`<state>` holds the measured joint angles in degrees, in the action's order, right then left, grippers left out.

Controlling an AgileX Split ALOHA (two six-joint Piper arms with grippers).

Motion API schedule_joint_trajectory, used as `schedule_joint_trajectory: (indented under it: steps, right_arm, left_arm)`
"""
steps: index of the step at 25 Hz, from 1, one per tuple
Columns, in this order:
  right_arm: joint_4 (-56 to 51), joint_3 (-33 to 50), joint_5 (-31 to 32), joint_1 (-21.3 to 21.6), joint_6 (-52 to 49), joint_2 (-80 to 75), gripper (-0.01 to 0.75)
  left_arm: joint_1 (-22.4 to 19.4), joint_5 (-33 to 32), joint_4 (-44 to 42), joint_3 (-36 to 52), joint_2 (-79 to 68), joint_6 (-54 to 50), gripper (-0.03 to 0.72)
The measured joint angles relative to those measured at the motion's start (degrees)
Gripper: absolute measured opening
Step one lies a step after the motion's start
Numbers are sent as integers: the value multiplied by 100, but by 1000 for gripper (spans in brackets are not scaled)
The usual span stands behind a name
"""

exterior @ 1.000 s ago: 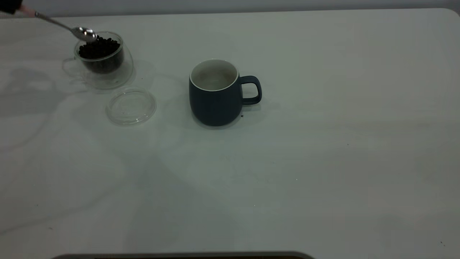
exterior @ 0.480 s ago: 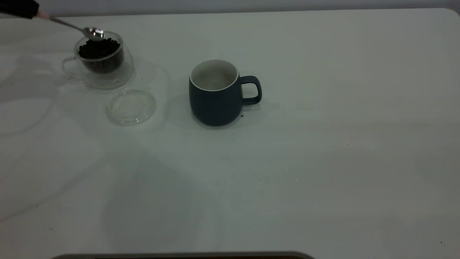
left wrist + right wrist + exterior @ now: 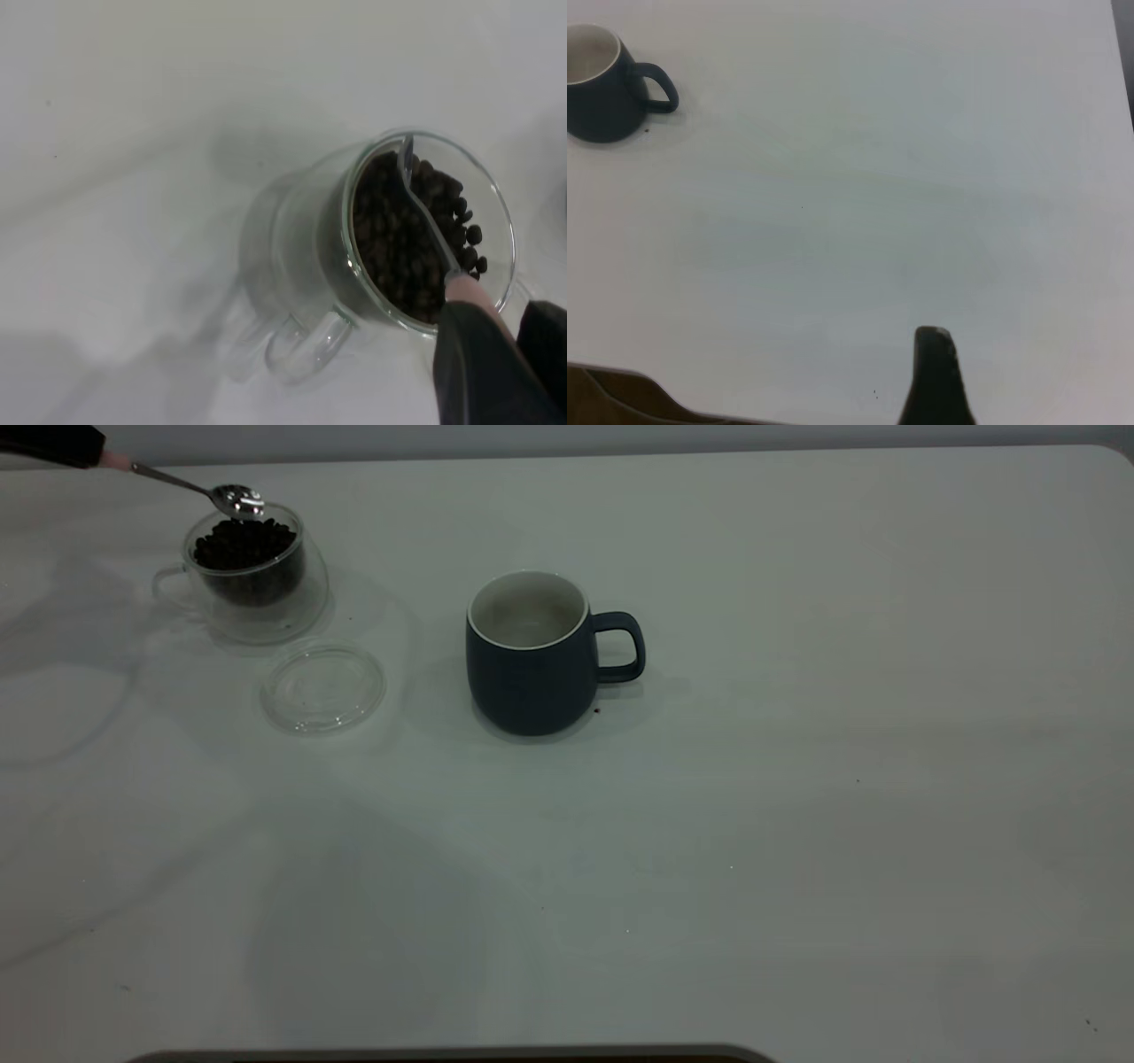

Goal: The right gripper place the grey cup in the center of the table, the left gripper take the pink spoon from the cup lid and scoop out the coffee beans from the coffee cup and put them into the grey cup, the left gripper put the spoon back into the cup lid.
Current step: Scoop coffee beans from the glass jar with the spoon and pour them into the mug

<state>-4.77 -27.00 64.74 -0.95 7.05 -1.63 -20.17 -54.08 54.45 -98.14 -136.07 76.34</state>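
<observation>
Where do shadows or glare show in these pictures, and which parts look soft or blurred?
Exterior view: dim light, broad soft shadows across the table, and a bright glint on the pink spoon bowl above the coffee cup. Left wrist view: the left gripper is a blurred dark shape; the coffee beans are fairly sharp. Right wrist view: even light; the right gripper looks soft, the grey cup clear.

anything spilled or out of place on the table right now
One small dark speck, possibly a stray bean, lies on the white table by the base of the dark blue-grey ceramic mug, under its handle. Otherwise nothing stands out.
</observation>
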Motion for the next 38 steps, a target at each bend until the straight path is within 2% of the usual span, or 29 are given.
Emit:
schedule_joint_trajectory:
  steps: [8,17,31,38]
  right_arm:
    - [0,0,0,0,0,0,591]
    - [0,0,0,0,0,0,591]
    - [0,0,0,0,0,0,591]
    - [0,0,0,0,0,0,591]
  left_arm:
    - [41,-113,0,0,-83,702,121]
    - [69,-46,-38,0,-204,878,121]
    - [79,-185,-334,0,-325,-260,121]
    - [51,-333,-138,0,-503,-757,121]
